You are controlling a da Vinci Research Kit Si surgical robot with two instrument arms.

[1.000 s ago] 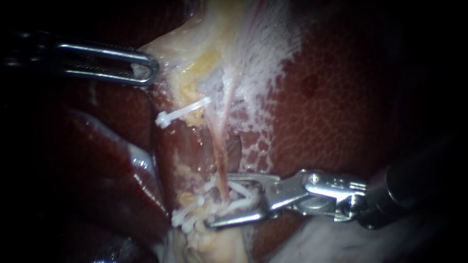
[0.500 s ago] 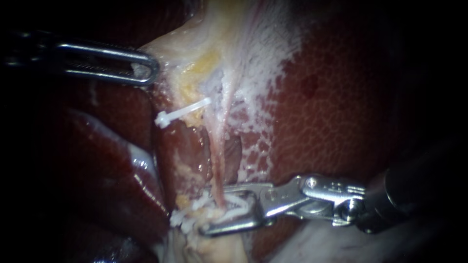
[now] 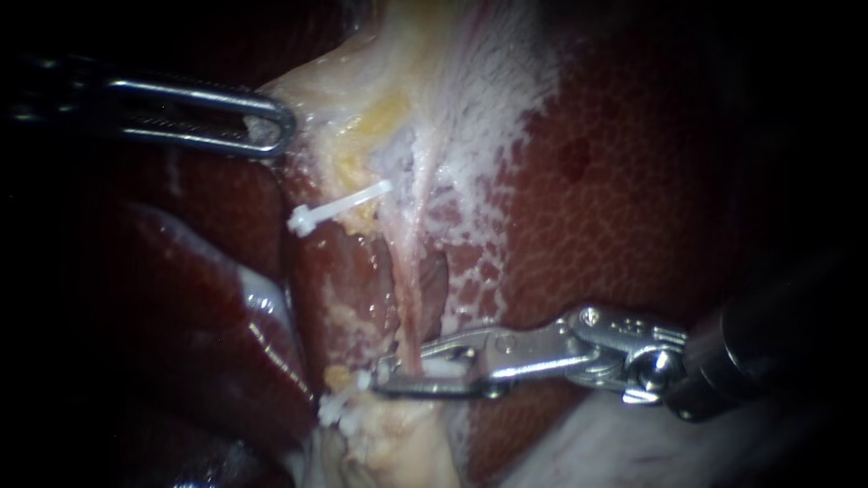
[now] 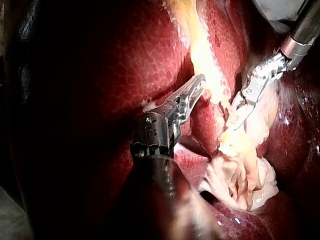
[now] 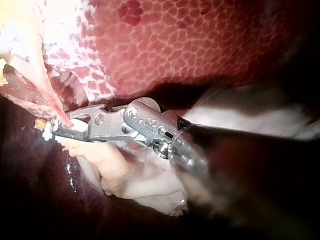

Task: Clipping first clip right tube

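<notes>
A thin pink tube (image 3: 409, 298) runs down from pale yellowish tissue (image 3: 398, 81) between dark liver lobes. My right instrument (image 3: 387, 376) comes in from the right, its jaws shut on a white clip (image 3: 441, 369) that spans this tube low down. In the right wrist view the same jaws (image 5: 52, 131) hold the clip (image 5: 75, 129) across the tube (image 5: 55, 114). My left instrument (image 3: 271, 131) is at the upper left, shut on the edge of the pale tissue. It shows again in the left wrist view (image 4: 199, 82).
Another white clip (image 3: 336, 210) sits higher up, to the left of the tube. More white clip ends (image 3: 334, 408) show just below my right jaws. Liver (image 3: 633, 199) fills the right side, and a glistening lobe (image 3: 235, 316) lies at the left.
My right instrument's jaws have closed from wide open to nearly flat around the clip and tube. The left instrument has stayed still.
</notes>
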